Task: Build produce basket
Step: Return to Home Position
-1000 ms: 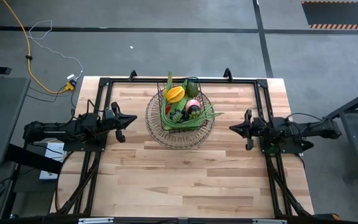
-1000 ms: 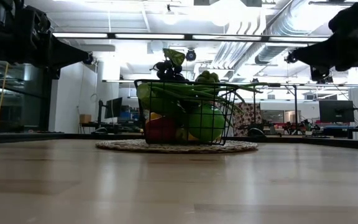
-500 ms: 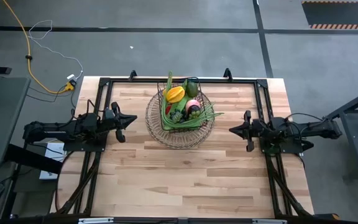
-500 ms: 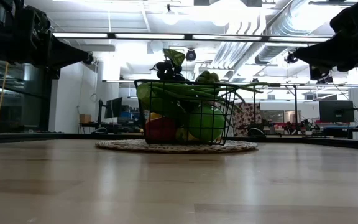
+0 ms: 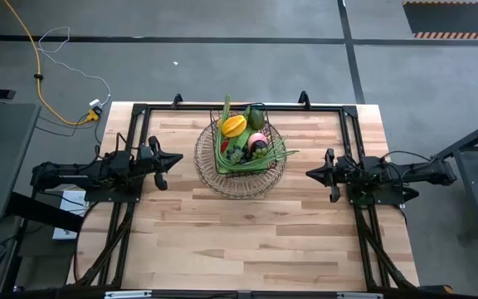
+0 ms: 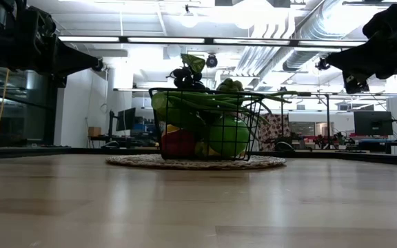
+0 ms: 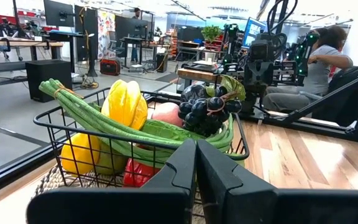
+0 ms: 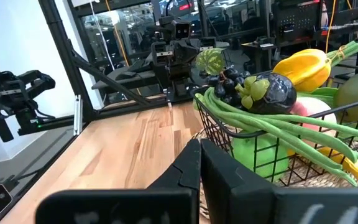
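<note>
Pale wooden table (image 5: 247, 241), black rails along its edges, grey floor all round. The basket (image 5: 208, 170) is found on the table's far half, midway between the two arms. It stands upright, with a round woven mat spread wide under the square mesh body.

The produce (image 5: 243, 137) is heaped inside and rises above the mesh wall. Long green beans (image 7: 104, 121) are laid across the top, their ends overhanging the wire. A yellow ribbed fruit (image 5: 235, 125) is noted at the heap's far left, with dark grapes (image 7: 201, 112) just beside it. A dark purple round fruit (image 8: 272, 92) is perched on the beans on the right arm's side. A green apple (image 6: 227, 136) and a red fruit (image 6: 179, 143) are made out low down through the mesh.

The left gripper (image 5: 178, 159) is held over the table's left edge, well apart from the basket and pointed at it, fingers pressed together, empty. The right gripper (image 5: 309, 174) is held likewise over the right edge, fingers together, empty. Both are raised clear of the tabletop.

A yellow cable (image 5: 36, 58) is seen on the floor beyond the far left corner. A seated person (image 7: 328, 62) is seen in the room behind.
</note>
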Action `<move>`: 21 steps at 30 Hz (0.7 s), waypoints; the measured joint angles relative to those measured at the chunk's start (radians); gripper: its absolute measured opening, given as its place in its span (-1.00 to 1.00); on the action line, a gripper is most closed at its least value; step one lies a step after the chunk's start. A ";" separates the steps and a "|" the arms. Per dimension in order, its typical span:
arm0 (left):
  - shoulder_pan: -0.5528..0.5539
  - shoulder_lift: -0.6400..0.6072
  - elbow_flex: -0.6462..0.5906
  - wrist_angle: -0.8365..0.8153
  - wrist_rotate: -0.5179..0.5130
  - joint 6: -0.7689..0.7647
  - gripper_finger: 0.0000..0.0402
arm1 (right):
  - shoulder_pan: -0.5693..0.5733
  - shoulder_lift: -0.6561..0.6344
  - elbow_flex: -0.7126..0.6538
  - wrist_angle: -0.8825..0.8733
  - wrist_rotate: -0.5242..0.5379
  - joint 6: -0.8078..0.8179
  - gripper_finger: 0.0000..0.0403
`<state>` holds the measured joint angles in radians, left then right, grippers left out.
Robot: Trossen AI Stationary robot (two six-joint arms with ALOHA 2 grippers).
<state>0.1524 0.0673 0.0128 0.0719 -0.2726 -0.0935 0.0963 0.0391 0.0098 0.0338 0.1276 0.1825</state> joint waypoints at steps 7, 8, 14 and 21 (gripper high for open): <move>0.000 0.000 0.000 0.000 0.000 0.000 -0.98 | 0.000 0.000 0.000 0.000 0.000 0.000 -1.00; 0.000 0.000 0.000 0.000 0.000 0.000 -0.98 | 0.000 0.000 0.000 0.000 0.000 0.000 -1.00; 0.000 0.000 0.000 0.000 0.000 0.000 -0.98 | 0.000 0.000 0.000 0.000 0.000 0.000 -1.00; 0.000 0.000 0.000 0.000 0.000 0.000 -0.98 | 0.000 0.000 0.000 0.000 0.000 0.000 -1.00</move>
<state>0.1524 0.0673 0.0128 0.0719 -0.2726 -0.0934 0.0963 0.0391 0.0101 0.0334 0.1280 0.1826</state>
